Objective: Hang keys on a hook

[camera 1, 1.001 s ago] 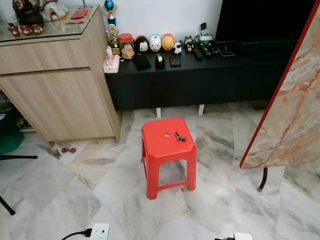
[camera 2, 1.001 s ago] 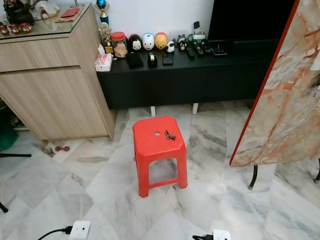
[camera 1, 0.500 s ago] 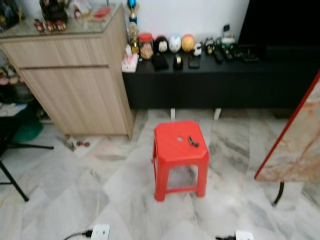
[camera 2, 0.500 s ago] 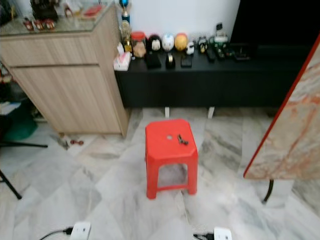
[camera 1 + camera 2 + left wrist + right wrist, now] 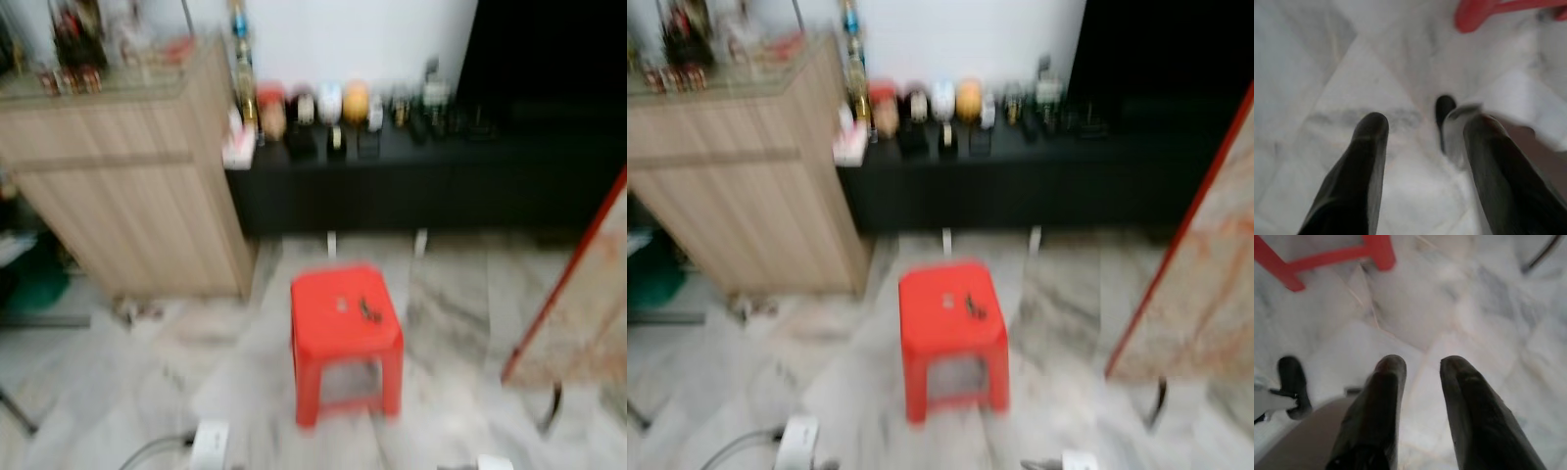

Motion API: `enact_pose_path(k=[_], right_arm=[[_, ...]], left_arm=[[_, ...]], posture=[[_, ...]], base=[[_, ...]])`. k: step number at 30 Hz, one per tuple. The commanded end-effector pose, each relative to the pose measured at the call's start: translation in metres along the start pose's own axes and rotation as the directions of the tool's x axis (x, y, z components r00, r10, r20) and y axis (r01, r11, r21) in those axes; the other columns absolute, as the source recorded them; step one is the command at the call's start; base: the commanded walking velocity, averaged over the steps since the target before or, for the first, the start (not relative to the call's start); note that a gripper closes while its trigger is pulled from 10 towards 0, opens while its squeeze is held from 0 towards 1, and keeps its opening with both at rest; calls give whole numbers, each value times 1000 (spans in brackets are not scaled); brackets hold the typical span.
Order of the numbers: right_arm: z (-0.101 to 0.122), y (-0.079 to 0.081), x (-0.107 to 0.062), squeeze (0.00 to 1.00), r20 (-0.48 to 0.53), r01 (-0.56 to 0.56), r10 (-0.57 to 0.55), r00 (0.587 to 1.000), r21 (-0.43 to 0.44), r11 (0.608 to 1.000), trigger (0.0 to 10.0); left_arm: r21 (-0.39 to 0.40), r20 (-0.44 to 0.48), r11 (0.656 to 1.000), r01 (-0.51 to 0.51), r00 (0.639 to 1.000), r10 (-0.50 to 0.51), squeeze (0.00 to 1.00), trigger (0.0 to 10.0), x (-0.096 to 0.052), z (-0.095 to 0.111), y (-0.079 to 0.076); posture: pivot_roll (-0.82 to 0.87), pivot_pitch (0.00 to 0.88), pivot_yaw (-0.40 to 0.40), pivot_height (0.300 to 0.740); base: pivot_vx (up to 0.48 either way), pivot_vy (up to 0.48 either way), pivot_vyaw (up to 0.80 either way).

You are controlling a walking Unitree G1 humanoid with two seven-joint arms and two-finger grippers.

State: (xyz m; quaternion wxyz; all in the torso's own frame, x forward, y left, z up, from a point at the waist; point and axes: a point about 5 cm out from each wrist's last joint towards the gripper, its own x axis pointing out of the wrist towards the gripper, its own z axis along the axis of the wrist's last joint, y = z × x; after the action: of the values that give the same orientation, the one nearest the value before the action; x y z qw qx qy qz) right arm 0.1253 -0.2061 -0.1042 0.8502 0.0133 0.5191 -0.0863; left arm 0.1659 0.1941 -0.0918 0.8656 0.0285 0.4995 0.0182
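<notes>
A small dark bunch of keys lies on top of a red plastic stool standing on the marble floor ahead of me. The head views are blurred. In the left wrist view my left gripper hangs over the floor, its two black fingers apart with nothing between them, and a red stool leg is beyond it. In the right wrist view my right gripper also hangs above the floor, open and empty, with the red stool legs ahead of it.
A wooden cabinet stands at the left. A low black console with several small figurines runs along the back wall. A tilted marble-patterned tabletop with a red edge stands at the right. White parts of my arms with cables show at the bottom of the head views.
The whole picture has shifted and blurred, so the camera has moved; the stool sits a little lower in view. The keys lie in the same place on the stool.
</notes>
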Motion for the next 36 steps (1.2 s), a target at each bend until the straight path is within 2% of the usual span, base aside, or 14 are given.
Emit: enact_pose_path(k=[1,6,20,22,36], right_arm=[[-1,8,0,0,-3,-22,22,1000,-1,1000,10000],[0,8,0,0,0,-36,36,999,-41,998,10000],[0,8,0,0,3,-45,45,999,-25,999,10000],[-1,8,0,0,1,-40,40,999,3,999,10000],[3,7,0,0,54,-16,15,998,31,999,10000]], left_arm=[[15,-25,1000,-7,1000,7,0,10000,-1,-5,3],[15,-24,1000,-6,1000,6,0,10000,-1,-5,2],[31,-20,999,-19,1000,20,0,10000,-1,-4,3],[27,-21,999,-18,1000,19,0,10000,-1,-4,3],[1,1,1000,-17,1000,17,0,10000,-1,-3,3]], posture=[[-72,0,9,740],[-71,0,8,740],[-71,0,6,740],[-71,0,7,740],[-68,0,3,740]], base=[[364,0,0],[362,0,0],[340,0,782],[0,0,0],[0,0,0]])
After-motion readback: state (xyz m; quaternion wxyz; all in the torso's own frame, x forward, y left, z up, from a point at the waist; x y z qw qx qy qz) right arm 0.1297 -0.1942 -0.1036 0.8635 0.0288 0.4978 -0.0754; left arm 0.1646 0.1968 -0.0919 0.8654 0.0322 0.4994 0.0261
